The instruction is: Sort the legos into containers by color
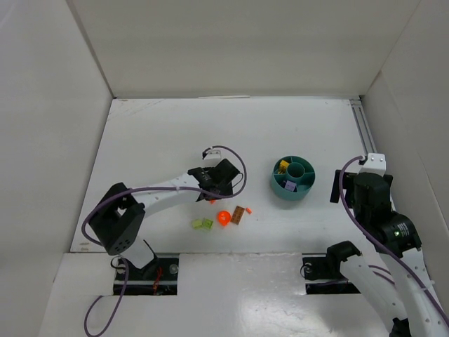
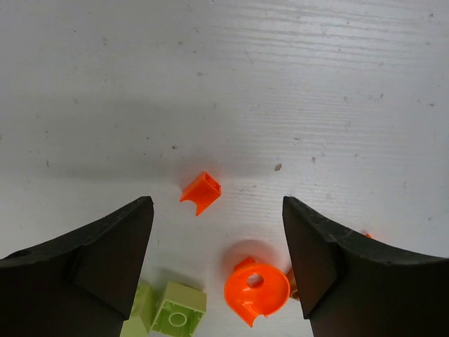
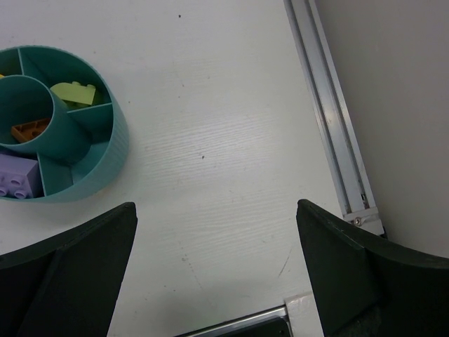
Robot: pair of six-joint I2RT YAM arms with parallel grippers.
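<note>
My left gripper point(image 1: 213, 194) point(image 2: 217, 203) is open and empty, low over the table. A small orange piece point(image 2: 201, 191) point(image 1: 212, 201) lies between its fingertips. Closer in lie the round orange piece point(image 2: 257, 289) point(image 1: 224, 218) and two lime green bricks point(image 2: 179, 312) point(image 1: 203, 224). A brown brick point(image 1: 239, 214) and a tiny orange piece point(image 1: 249, 209) lie to their right. The teal bowl point(image 1: 277, 184) point(image 3: 105, 165) holds a lime brick point(image 3: 74, 93), a purple brick point(image 3: 15, 175), a yellow one point(image 1: 283, 166) and a brown brick point(image 3: 29, 129) in its central cup. My right gripper point(image 1: 354, 188) point(image 3: 216, 206) is open and empty, right of the bowl.
White walls enclose the table on the left, back and right. A metal rail point(image 3: 330, 112) point(image 1: 360, 130) runs along the table's right edge, close to my right gripper. The left arm's purple cable point(image 1: 235, 163) loops above its wrist.
</note>
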